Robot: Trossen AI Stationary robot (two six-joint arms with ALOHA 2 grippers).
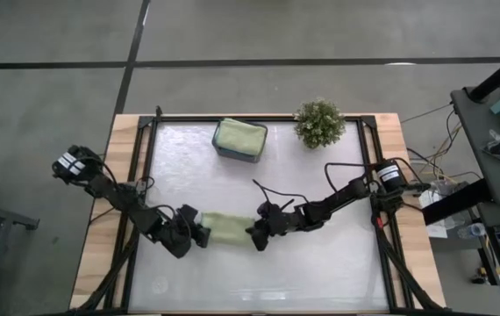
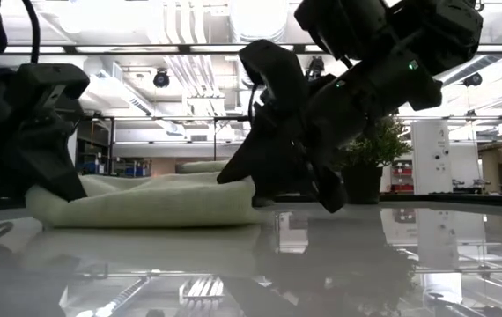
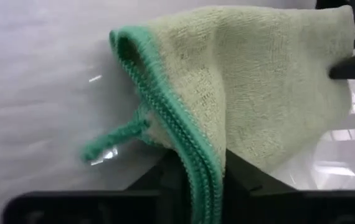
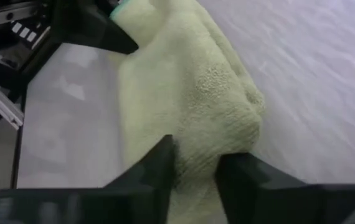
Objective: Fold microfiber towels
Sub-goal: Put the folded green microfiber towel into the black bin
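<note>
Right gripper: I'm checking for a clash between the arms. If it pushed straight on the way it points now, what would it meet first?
The right gripper is already pinching one end of the sage green towel. Beyond the towel, the left gripper faces it from the other end, likely next in line.

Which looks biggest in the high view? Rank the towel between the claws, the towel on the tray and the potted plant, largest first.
1. Potted plant.
2. Towel between the claws, a long folded strip.
3. Towel on the tray, which looks smaller than the strip.
</note>
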